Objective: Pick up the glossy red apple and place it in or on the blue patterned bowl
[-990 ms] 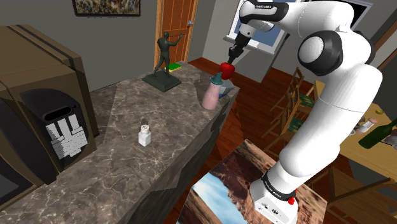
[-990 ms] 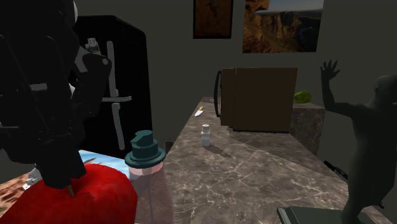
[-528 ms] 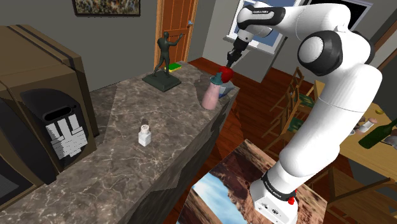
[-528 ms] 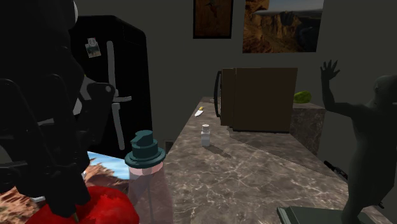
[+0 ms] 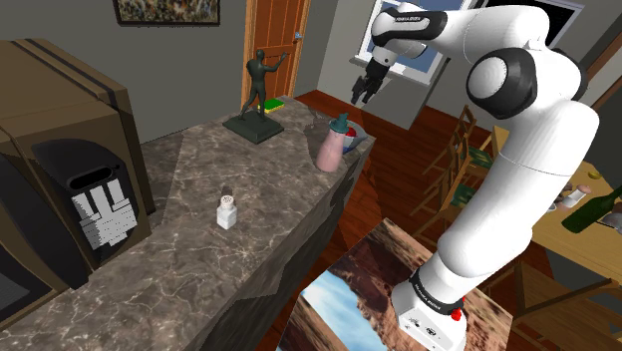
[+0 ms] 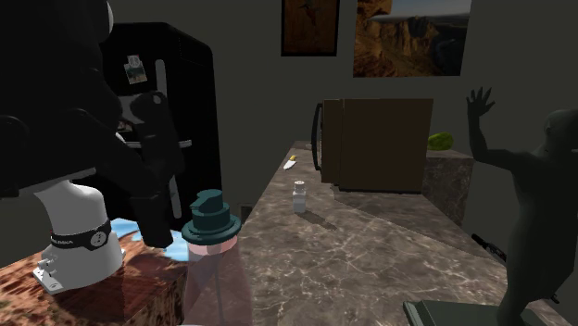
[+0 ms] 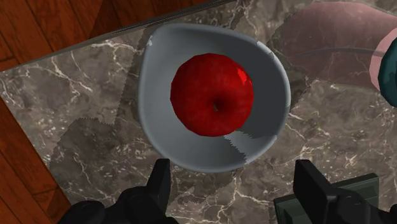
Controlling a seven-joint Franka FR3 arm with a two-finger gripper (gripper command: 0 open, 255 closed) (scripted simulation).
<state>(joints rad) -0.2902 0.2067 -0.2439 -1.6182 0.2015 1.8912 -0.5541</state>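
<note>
One apple (image 7: 213,94), one bowl (image 7: 150,105)

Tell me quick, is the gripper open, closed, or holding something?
Gripper: open, holding nothing; the red apple sits in the grey bowl below it.

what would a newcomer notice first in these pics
The bright red apple sitting in the grey bowl on the marbled counter, right under the open gripper, grabs the eye first. Next come the big white arm reaching over the counter's far end and the dark figure statue standing on that counter.
</note>
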